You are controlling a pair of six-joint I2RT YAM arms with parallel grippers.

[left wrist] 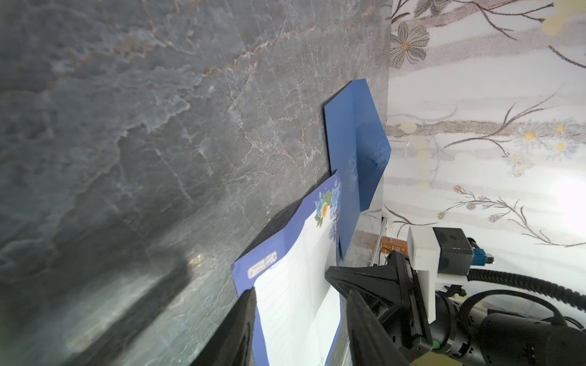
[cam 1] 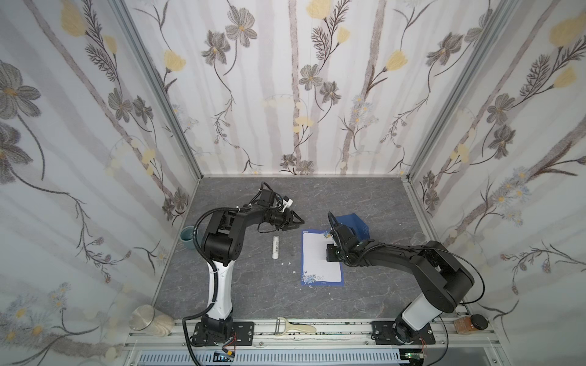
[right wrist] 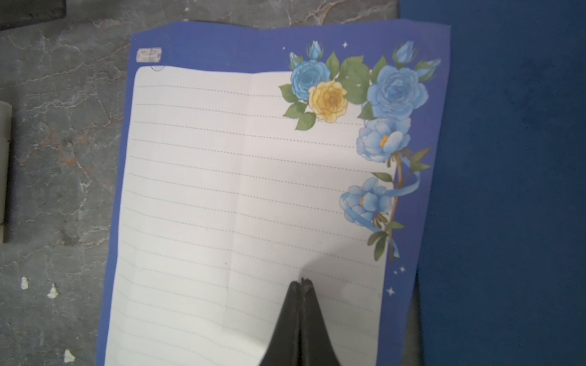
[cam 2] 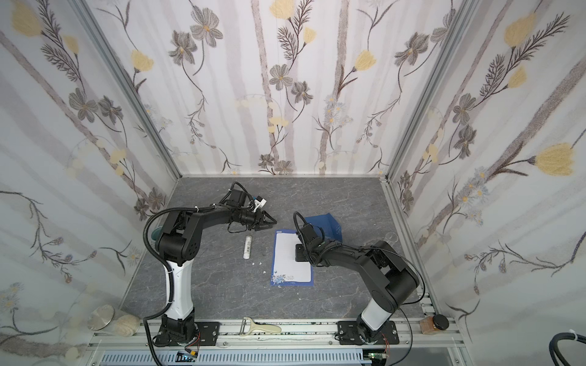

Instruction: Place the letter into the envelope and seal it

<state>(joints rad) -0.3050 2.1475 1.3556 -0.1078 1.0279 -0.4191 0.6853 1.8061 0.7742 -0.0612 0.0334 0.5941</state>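
Holds closed right gripper (right wrist: 301,282) over the flat letter (cam 1: 317,269), hangs left gripper (left wrist: 289,281) part-open and empty nearby, shows envelope (cam 1: 355,225) alongside, flap open.

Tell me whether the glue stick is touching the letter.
Apart. In a top view, a strip of bare tabletop lies between the glue stick and the letter.
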